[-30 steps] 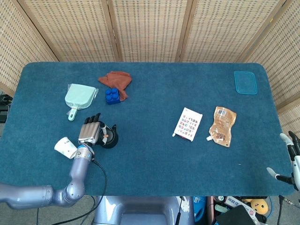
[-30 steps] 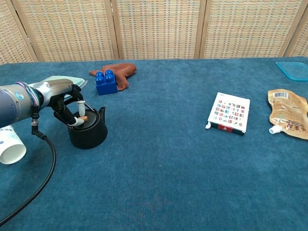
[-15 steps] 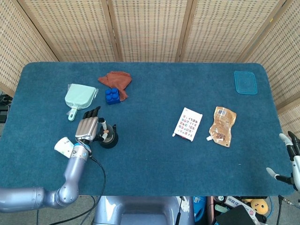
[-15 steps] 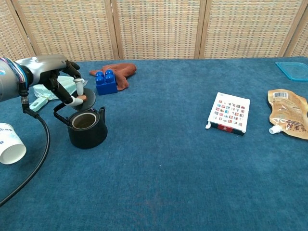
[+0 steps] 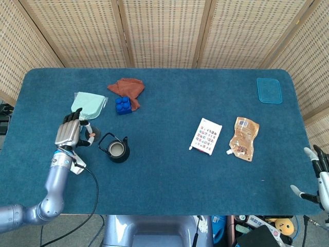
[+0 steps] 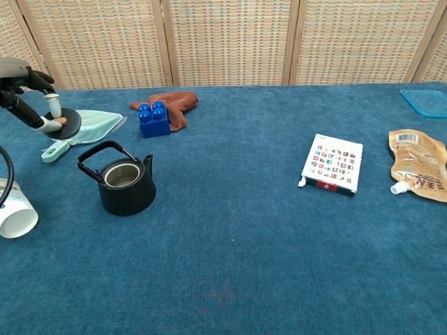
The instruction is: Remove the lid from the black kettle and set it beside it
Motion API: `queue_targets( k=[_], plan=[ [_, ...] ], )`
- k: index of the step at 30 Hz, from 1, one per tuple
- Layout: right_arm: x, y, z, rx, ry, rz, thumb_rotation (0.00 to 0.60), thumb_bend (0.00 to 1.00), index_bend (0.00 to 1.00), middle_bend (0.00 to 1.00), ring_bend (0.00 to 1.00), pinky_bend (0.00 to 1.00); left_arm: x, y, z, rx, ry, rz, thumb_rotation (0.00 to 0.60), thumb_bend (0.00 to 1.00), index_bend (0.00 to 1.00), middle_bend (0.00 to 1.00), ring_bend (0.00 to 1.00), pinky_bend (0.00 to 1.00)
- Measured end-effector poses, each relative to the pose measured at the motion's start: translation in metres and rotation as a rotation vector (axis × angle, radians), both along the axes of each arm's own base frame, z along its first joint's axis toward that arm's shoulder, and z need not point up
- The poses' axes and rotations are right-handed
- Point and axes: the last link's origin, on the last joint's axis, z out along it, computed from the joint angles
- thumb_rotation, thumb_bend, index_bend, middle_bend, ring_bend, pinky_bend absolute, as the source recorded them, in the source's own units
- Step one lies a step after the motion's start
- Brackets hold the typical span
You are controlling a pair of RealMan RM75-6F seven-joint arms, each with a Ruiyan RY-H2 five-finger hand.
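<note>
Black kettle (image 6: 126, 185) open, lid off, handle up; looks empty inside, hard to tell. Paper cup (image 6: 14, 213) on its side near it. Left hand (image 6: 24, 87) pinches lid (image 6: 61, 124) in the air, left of kettle, over mint dustpan (image 5: 87, 105). Right hand (image 5: 320, 172) at table edge, fingers spread, holding nothing. Blue carpeted table (image 5: 169, 170), wicker screens (image 5: 164, 31) behind.

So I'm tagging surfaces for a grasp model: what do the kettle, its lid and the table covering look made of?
The kettle looks like cast iron or dark coated metal: matte black, thick walls, a thin bail handle. The lid, held by the left hand, is the same matte black with a paler knob, maybe wood. The table covering looks like blue felt or short-pile carpet, fuzzy and non-reflective.
</note>
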Motion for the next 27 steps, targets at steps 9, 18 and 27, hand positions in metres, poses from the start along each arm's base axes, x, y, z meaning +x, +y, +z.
queue_targets(
  k=[9, 18, 27],
  plan=[
    [0.003, -0.001, -0.006, 0.011, 0.024, 0.003, 0.600, 0.00, 0.00, 0.00, 0.00, 0.00, -0.051, 0.011, 0.000, -0.028, -0.022, 0.077, 0.600, 0.35, 0.64, 0.00, 0.00, 0.00],
    [0.002, -0.002, -0.009, 0.017, 0.036, -0.006, 0.600, 0.00, 0.00, 0.00, 0.00, 0.00, -0.071, 0.023, -0.032, -0.103, -0.049, 0.052, 0.600, 0.35, 0.64, 0.00, 0.00, 0.00],
    [0.001, -0.003, -0.010, 0.017, 0.041, -0.010, 0.600, 0.00, 0.00, 0.00, 0.00, 0.00, -0.068, 0.025, -0.040, -0.158, -0.038, 0.035, 0.600, 0.33, 0.00, 0.00, 0.00, 0.00]
  ],
)
